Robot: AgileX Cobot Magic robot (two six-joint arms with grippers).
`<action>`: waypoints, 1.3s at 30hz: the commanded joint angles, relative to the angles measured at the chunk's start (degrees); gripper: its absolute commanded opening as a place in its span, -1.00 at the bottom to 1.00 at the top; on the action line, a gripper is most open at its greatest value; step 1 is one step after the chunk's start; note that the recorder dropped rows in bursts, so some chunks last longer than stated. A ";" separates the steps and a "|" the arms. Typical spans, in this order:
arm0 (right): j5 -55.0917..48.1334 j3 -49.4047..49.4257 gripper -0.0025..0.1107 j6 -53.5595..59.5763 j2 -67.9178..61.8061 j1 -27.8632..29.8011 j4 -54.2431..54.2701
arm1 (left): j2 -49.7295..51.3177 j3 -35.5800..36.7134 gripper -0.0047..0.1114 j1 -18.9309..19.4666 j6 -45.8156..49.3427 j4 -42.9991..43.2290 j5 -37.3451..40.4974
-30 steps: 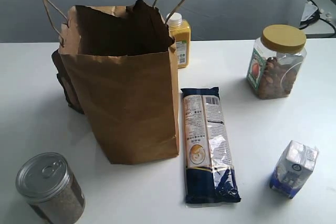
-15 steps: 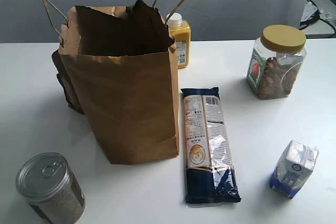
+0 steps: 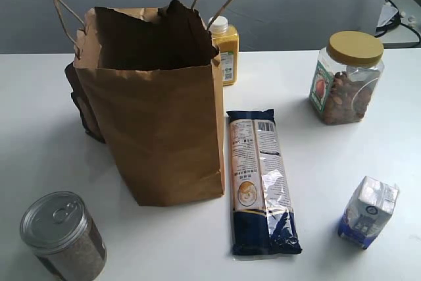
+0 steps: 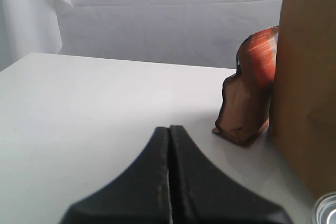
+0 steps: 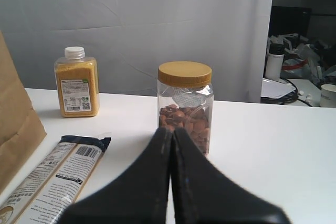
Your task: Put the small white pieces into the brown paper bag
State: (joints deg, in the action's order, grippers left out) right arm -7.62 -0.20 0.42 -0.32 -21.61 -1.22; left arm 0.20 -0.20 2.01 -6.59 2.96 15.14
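The brown paper bag (image 3: 164, 129) stands upright and open at the left of the table, its cord handles up. Its side also shows in the left wrist view (image 4: 310, 77) and a corner of it in the right wrist view (image 5: 13, 129). The small white pieces show in no view. My left gripper (image 4: 169, 129) is shut with nothing in it, well above the bare table left of the bag. My right gripper (image 5: 172, 130) is shut and empty too, facing the nut jar. Neither gripper appears in the exterior view.
A dark pouch (image 3: 82, 106) leans behind the bag's left side. An orange juice bottle (image 3: 225, 47) stands behind the bag. A yellow-lidded nut jar (image 3: 345, 77), a long blue packet (image 3: 260, 182), a blue-and-white carton (image 3: 368, 210) and a tin can (image 3: 62, 235) are spread around.
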 commanded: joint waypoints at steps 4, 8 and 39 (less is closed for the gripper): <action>-0.09 0.20 -0.96 0.43 0.32 0.46 0.44 | -0.20 0.20 -0.92 -0.31 -0.31 -0.45 -0.13; -0.09 0.20 -0.96 0.43 0.32 0.46 0.44 | -0.20 0.20 -0.92 -0.31 -0.31 -0.45 -0.13; -0.09 0.20 -0.96 0.43 0.32 6.37 0.44 | -0.20 0.20 -0.92 -0.31 -0.31 -0.45 -0.13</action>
State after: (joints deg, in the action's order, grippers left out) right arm -7.62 -0.20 0.42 -0.32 -15.42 -1.22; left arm 0.20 -0.20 2.01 -6.59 2.96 15.14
